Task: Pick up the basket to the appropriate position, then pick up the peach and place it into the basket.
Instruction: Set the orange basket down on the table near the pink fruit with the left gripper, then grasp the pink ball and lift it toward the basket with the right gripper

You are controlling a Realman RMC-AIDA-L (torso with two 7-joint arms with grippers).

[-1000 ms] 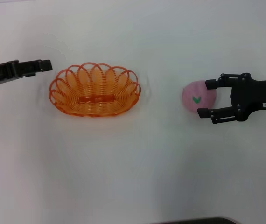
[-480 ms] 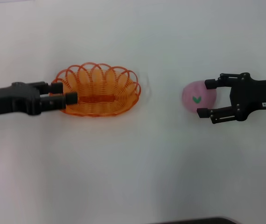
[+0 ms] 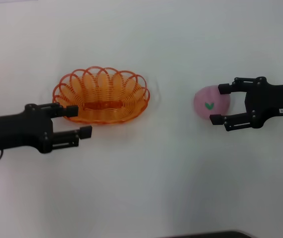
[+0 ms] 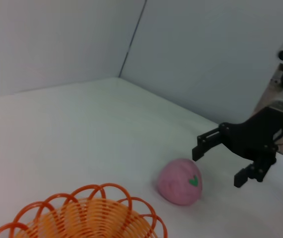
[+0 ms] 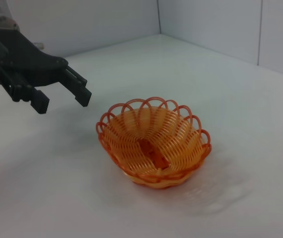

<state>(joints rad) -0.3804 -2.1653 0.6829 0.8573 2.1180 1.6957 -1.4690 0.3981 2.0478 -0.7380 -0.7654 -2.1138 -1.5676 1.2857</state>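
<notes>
While the left gripper [image 3: 78, 121] hangs with fingers spread beside the shallow oval orange wire basket [image 3: 102, 95], one finger should pass over its rim before closing. Spread right gripper [image 3: 220, 104] fingers hover just short of the small round pink peach [image 3: 210, 101].

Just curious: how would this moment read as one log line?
left gripper: open, beside basket | right gripper: open, just short of peach | peach outside basket

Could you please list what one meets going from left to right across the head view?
Left gripper → basket → peach → right gripper, its open fingers just short of the peach.
</notes>
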